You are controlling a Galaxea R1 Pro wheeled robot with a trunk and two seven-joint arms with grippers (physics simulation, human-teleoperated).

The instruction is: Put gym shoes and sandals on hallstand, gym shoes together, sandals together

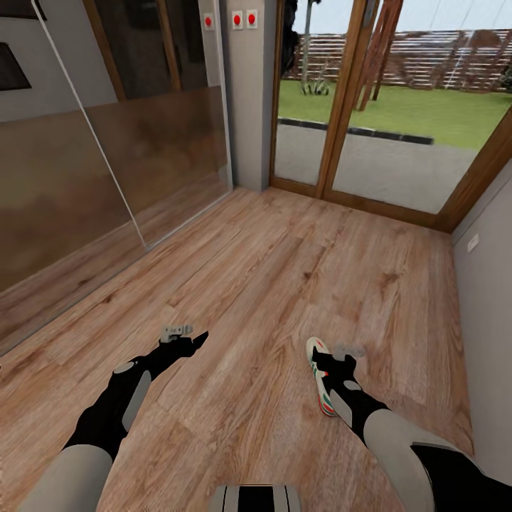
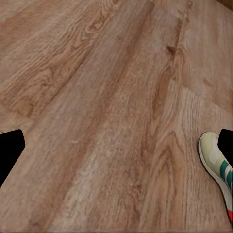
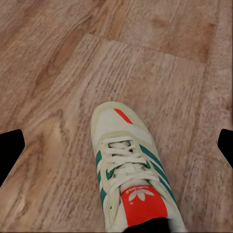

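Right wrist view: our right gripper (image 3: 116, 145) has its jaws spread wide, one dark fingertip (image 3: 10, 148) at each edge, hovering over a white lace-up sneaker with green side stripes and red-orange tongue (image 3: 128, 172) lying on the light brown wood-plank floor (image 3: 58, 73). We can't tell contact. Left gripper (image 2: 116, 145) is likewise wide open, holding nothing, above bare planks beside the sneaker's toe.

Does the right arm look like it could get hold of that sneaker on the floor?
Probably yes. The right gripper hangs right above the gym shoe, fingers spread to either side, and the shoe lies between them on the wood floor.
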